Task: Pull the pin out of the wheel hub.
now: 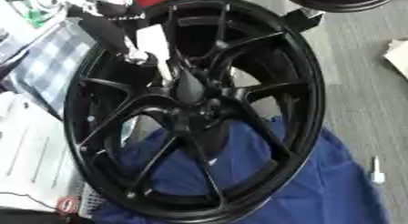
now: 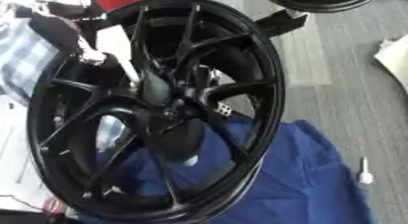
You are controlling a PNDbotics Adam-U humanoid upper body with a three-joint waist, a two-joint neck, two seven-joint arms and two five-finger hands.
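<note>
Black wheel hub point(image 1: 191, 89) sits mid-frame; my left hand point(image 1: 119, 34) reaches down from upper left, grip hidden, cannot tell.

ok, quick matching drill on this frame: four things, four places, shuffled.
Things:
1. big wheel
2. blue cloth
3. small white object
4. second wheel

Places:
A. cut off at the top right edge
B. on the grey floor, right side
C. filling the middle of the view
D. beneath the big wheel's lower part

Pairs: 1-C, 2-D, 3-B, 4-A
</note>
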